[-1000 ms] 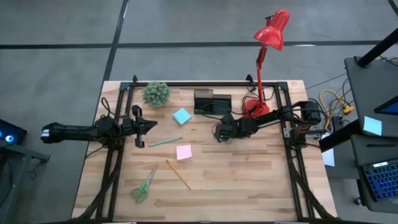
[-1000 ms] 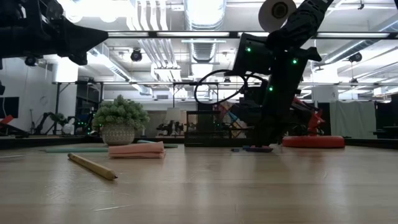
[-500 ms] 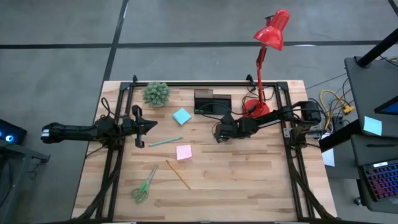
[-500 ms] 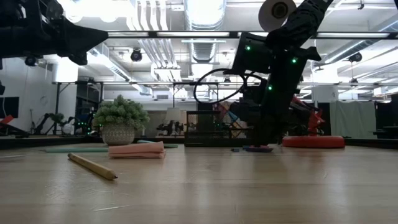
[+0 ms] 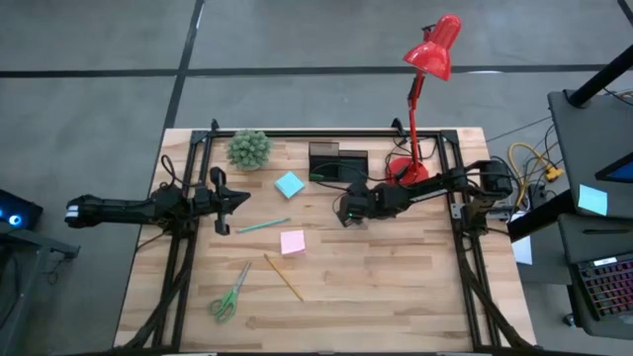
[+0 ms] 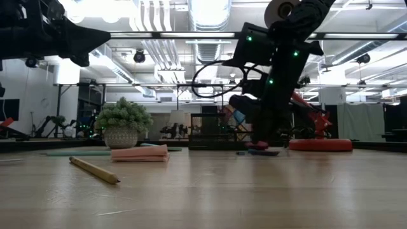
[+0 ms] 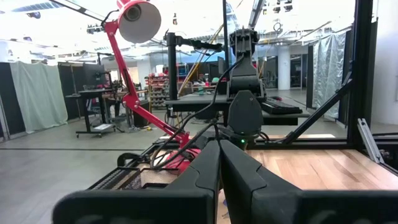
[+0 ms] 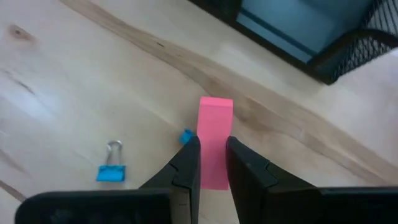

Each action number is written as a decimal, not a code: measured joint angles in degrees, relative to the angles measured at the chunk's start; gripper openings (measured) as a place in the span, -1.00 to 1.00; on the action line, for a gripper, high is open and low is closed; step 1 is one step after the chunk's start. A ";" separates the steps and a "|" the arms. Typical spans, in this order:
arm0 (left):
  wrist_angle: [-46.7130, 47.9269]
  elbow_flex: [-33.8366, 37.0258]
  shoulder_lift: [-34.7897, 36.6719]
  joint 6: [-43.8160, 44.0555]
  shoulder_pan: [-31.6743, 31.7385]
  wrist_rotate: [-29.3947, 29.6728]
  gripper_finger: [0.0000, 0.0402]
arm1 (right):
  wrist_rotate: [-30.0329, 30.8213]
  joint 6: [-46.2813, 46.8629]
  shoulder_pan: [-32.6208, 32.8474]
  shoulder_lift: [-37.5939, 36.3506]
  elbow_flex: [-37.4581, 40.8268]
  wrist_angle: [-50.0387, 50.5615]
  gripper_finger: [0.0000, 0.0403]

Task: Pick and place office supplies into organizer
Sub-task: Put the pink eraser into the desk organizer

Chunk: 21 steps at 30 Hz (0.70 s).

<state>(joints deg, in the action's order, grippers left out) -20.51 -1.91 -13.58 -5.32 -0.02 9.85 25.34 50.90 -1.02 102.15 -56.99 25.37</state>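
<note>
My right gripper (image 8: pixel 212 147) (image 5: pixel 348 212) is shut on a small pink block (image 8: pixel 215 115), just in front of the black organizer (image 5: pixel 338 163) (image 8: pixel 348 50). A blue binder clip (image 8: pixel 112 169) and a tiny blue piece (image 8: pixel 186 135) lie on the table beside it. A light-blue sticky pad (image 5: pixel 289 185), a pink sticky pad (image 5: pixel 293 242), a teal pen (image 5: pixel 262 225), a yellow pencil (image 5: pixel 283 277) and green scissors (image 5: pixel 229 294) lie flat across the middle and near left. My left gripper (image 5: pixel 232 198) (image 7: pixel 219 149) waits shut above the table's left side. My right gripper pinches the pink block by its two long sides (image 8: pixel 214 163) between its two fingers. The fingers slant down from the table's right side and lie along the block, whose far end sticks out past the fingertips. The block (image 6: pixel 257 145) sits just clear of the table.
A small potted plant (image 5: pixel 249 148) stands at the far left. The red lamp's base (image 5: pixel 406 170) sits right of the organizer, its head (image 5: pixel 435 44) overhanging the far edge. Black frame rails run along the table's left, right and far sides. Bare wood lies on the near right.
My right gripper has risen a little and shifted slightly toward the table's left, still shut on the pink block. The block has come up off the table.
</note>
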 joint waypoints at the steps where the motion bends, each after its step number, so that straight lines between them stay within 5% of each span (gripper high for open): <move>1: 0.00 0.00 0.00 0.00 -0.01 0.02 -1.00 | 0.02 -0.34 0.00 0.00 -0.15 0.03 -0.71; 21: 0.00 0.00 0.00 0.07 -0.01 0.00 -1.00 | -0.02 -13.92 -0.11 -0.04 -4.87 -0.13 -0.71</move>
<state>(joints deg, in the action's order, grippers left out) -20.51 -1.91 -13.58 -5.26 -0.03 9.85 25.32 36.99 -1.13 102.11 -61.86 25.24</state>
